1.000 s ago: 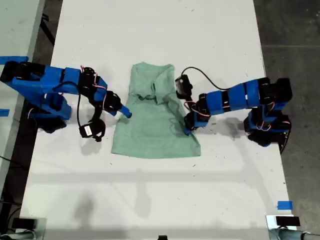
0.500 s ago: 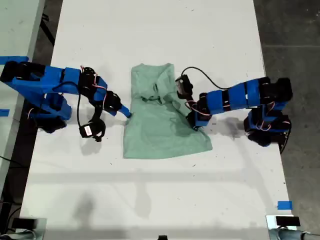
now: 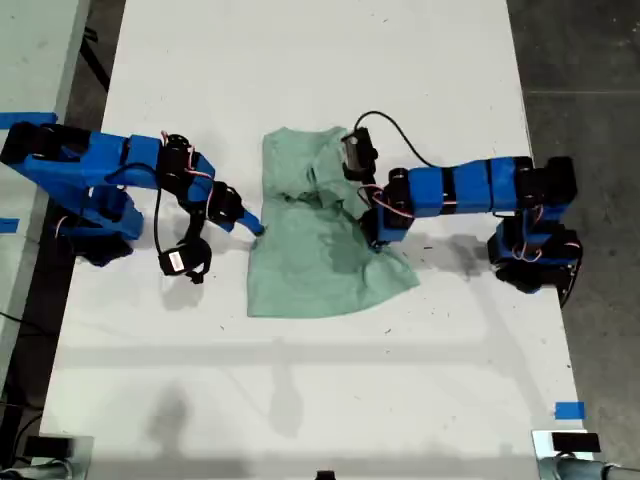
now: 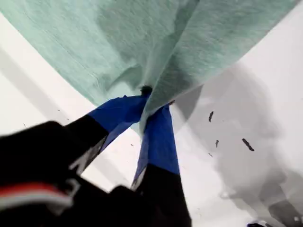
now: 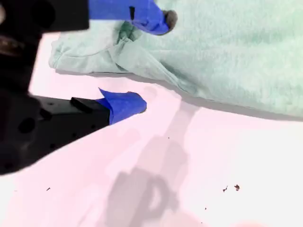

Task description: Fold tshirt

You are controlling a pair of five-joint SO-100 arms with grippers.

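A: Exterior view: what is laid out, and what obstructs?
B: The tshirt [image 3: 322,235] is spread partly bunched on the white table [image 3: 300,60], between two blue arms. A black cable is looped above the arm on the exterior view's right. A strip of blue tape [image 3: 568,410] is seen near the table's lower corner on the exterior view's right. The cloth under that arm's tip is hidden by the arm itself.

A: First wrist view: pincer state?
B: My first gripper [image 4: 149,101] is seen clamped on a raised fold of the tshirt [image 4: 142,42]; the blue-taped fingers [image 4: 161,142] are pressed together with cloth between them. Its shadow is cast on the table beside it.

A: Second wrist view?
B: My second gripper [image 5: 142,61] is held with its jaws well apart. Nothing is gripped; one finger lies at the hem of the tshirt [image 5: 227,52], the other over bare table.

A: Difference from one second ago?
B: The tshirt has been dragged toward the exterior view's right, and the gripping arm's tip has been closed on the cloth and lifted. The other arm is unchanged.
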